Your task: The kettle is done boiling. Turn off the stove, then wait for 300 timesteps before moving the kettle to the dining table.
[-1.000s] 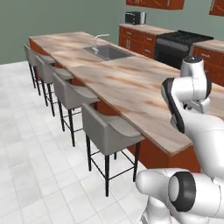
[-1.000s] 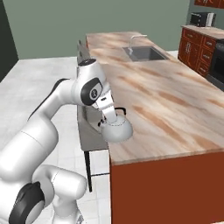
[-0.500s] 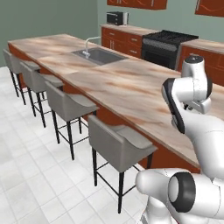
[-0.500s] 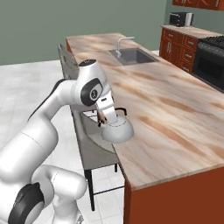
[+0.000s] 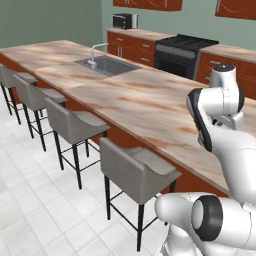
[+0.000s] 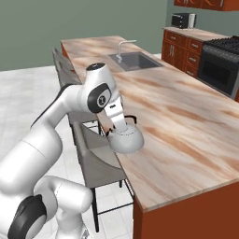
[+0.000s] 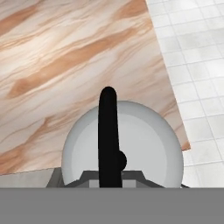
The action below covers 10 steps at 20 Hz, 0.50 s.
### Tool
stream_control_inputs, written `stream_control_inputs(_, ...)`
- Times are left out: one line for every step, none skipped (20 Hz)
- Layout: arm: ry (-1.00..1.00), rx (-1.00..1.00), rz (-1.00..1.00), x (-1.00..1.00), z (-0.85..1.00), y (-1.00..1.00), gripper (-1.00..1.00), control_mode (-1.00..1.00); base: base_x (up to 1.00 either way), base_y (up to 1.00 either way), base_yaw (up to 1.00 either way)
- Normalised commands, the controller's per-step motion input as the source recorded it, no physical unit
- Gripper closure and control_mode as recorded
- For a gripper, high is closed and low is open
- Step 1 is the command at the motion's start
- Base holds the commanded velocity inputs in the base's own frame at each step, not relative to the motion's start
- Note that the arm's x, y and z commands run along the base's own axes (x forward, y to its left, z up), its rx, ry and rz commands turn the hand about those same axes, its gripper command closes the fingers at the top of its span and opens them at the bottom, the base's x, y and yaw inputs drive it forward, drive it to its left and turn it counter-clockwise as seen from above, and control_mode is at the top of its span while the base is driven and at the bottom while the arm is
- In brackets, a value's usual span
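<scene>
My gripper (image 6: 122, 126) is shut on the thin black handle (image 7: 108, 131) of the silver-grey kettle (image 6: 126, 140). The domed kettle (image 7: 144, 144) hangs upright from it over the stool-side edge of the dining table (image 6: 182, 116). Part of the kettle is over the marbled top (image 7: 65, 57) and part over the tiled floor. Whether the kettle touches the top I cannot tell. The black stove (image 5: 185, 49) stands against the far wall behind the dining table (image 5: 125, 100), and its dark oven door (image 6: 219, 70) is at the right.
Grey stools (image 5: 135, 170) line the near side of the table, one (image 6: 95, 158) right below the kettle. A sink with a tap (image 5: 105, 65) is set in the far part of the top. A microwave (image 5: 125, 20) sits on the wall counter. White tiled floor (image 5: 30, 200) spreads to the left.
The whole picture has shifted, so the base has moved along the table. The kettle has stayed in the shut gripper at the table's edge.
</scene>
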Motion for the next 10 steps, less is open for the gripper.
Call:
stream_control_inputs(0.0,0.0,0.0,0.0,0.0,0.0,1.0,1.0,0.08,0.0,-0.04)
stream_control_inputs(0.0,0.0,0.0,0.0,0.0,0.0,1.0,1.0,0.09,0.0,-0.03)
stream_control_inputs(0.0,0.0,0.0,0.0,0.0,0.0,1.0,1.0,0.17,0.0,0.0)
stream_control_inputs(0.0,0.0,0.0,0.0,0.0,0.0,1.0,1.0,0.2,0.0,0.0)
stream_control_inputs(0.0,0.0,0.0,0.0,0.0,0.0,1.0,1.0,0.22,0.0,0.0)
stream_control_inputs(0.0,0.0,0.0,0.26,0.0,0.0,1.0,-1.0,0.0,0.0,0.0)
stream_control_inputs(0.0,0.0,0.0,0.25,0.0,0.0,1.0,-1.0,0.0,0.0,0.0)
stream_control_inputs(0.0,0.0,0.0,0.28,0.0,0.0,1.0,-1.0,0.0,0.0,0.0)
stream_control_inputs(0.0,0.0,0.0,0.25,0.0,0.0,1.0,-1.0,0.0,0.0,0.0)
stream_control_inputs(0.0,0.0,0.0,0.27,0.0,0.0,1.0,-1.0,0.0,0.0,0.0)
